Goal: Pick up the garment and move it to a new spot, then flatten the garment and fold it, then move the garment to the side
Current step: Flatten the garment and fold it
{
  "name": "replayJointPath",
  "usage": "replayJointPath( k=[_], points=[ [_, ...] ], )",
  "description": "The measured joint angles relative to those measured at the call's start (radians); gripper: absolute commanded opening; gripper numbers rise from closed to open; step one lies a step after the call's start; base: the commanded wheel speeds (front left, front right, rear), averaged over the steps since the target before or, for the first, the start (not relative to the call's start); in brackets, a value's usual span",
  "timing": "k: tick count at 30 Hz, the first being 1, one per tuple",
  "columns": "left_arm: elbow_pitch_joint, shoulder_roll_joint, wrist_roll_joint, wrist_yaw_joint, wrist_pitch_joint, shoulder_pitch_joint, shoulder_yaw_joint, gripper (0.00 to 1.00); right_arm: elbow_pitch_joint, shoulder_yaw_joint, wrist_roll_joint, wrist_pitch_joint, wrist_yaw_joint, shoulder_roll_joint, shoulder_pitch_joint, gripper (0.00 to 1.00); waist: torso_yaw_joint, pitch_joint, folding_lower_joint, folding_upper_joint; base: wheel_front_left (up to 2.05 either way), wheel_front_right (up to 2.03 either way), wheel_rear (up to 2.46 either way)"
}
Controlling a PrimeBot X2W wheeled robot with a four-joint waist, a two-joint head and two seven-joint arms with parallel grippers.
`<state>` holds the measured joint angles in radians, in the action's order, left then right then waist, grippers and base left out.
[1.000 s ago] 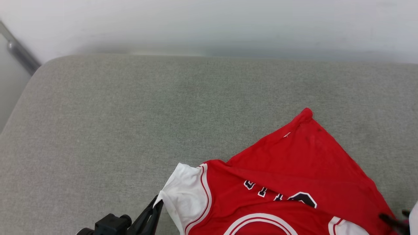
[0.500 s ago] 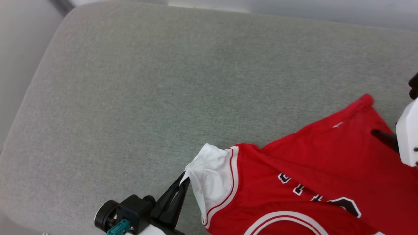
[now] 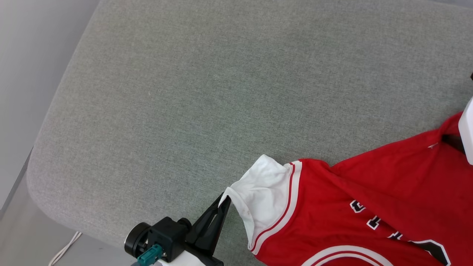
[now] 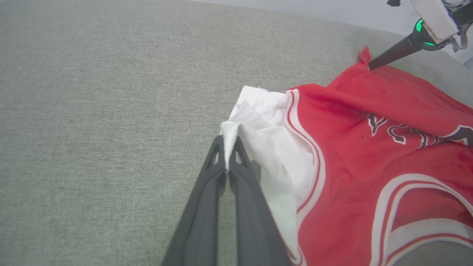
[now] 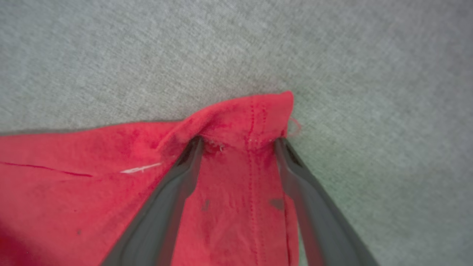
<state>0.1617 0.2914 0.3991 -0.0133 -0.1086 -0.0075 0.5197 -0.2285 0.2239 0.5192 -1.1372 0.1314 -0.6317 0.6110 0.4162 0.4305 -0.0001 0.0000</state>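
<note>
The garment point(image 3: 369, 192) is a red jersey with a white sleeve and black-and-white lettering, lying crumpled on the grey cushion at the lower right. My left gripper point(image 3: 225, 199) is shut on the tip of the white sleeve point(image 4: 258, 122), with its fingers pressed together on the fabric point(image 4: 229, 138). My right gripper point(image 5: 238, 142) stands open over the far red hem corner point(image 5: 251, 114), a fingertip at each side of the rolled edge. In the left wrist view one dark finger of the right gripper point(image 4: 371, 66) touches that corner.
The grey fabric cushion point(image 3: 221, 92) stretches wide to the left of and beyond the jersey. Its rounded left edge point(image 3: 48, 147) drops to a pale floor, where a white cable point(image 3: 64, 249) lies.
The head camera has swung, shifting the whole picture. My right gripper has gone from the garment's near right side to its far hem corner. The left gripper keeps its hold on the sleeve.
</note>
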Motion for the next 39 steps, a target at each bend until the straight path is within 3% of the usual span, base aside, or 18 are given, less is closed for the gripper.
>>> replayJointPath(
  k=[4,5,6,7,18,26,34,39],
  points=[
    [-0.01,-0.005,0.001,-0.002,-0.004,-0.008,0.005,0.0,-0.011,0.013,0.009,-0.003,0.0,-0.014,0.001,1.0,0.009,0.008,-0.0001,0.0,0.0,0.0,0.0],
    [-0.013,-0.005,0.001,-0.004,-0.005,-0.013,0.005,0.0,-0.012,0.018,0.011,-0.002,0.0,-0.017,0.0,0.77,0.01,0.007,-0.0001,0.0,0.0,0.0,0.0],
    [-0.016,-0.005,0.002,-0.004,-0.005,-0.017,0.005,0.0,-0.014,0.022,0.012,0.003,0.0,-0.02,0.0,0.29,0.01,0.007,-0.0001,0.0,0.0,0.0,0.0],
    [-0.019,-0.004,0.002,-0.004,-0.005,-0.019,0.004,0.0,-0.02,0.023,0.017,0.01,0.0,-0.021,0.0,0.0,0.01,0.005,-0.0001,0.0,0.0,0.0,0.0],
    [0.002,0.018,0.019,0.005,-0.013,-0.021,-0.022,0.0,-0.101,0.05,0.047,0.182,-0.001,0.009,0.003,0.0,-0.035,-0.07,0.0003,0.0,0.0,0.0,0.0],
    [0.079,0.103,0.017,0.028,0.02,-0.02,-0.087,0.0,-0.108,0.087,0.119,0.316,-0.001,0.021,0.066,0.0,-0.117,-0.175,0.0003,0.0,0.0,0.0,0.0],
    [0.175,0.173,0.019,0.046,0.053,-0.022,-0.156,0.0,-0.054,0.101,0.193,0.381,-0.001,-0.011,0.109,0.0,-0.225,-0.278,0.0002,0.0001,0.0,0.0,0.0],
    [0.249,0.217,0.037,0.057,0.071,-0.051,-0.222,0.0,0.04,0.091,0.235,0.417,-0.001,-0.037,0.123,0.0,-0.305,-0.337,0.0002,0.0,0.0,0.0,0.0]
  ],
)
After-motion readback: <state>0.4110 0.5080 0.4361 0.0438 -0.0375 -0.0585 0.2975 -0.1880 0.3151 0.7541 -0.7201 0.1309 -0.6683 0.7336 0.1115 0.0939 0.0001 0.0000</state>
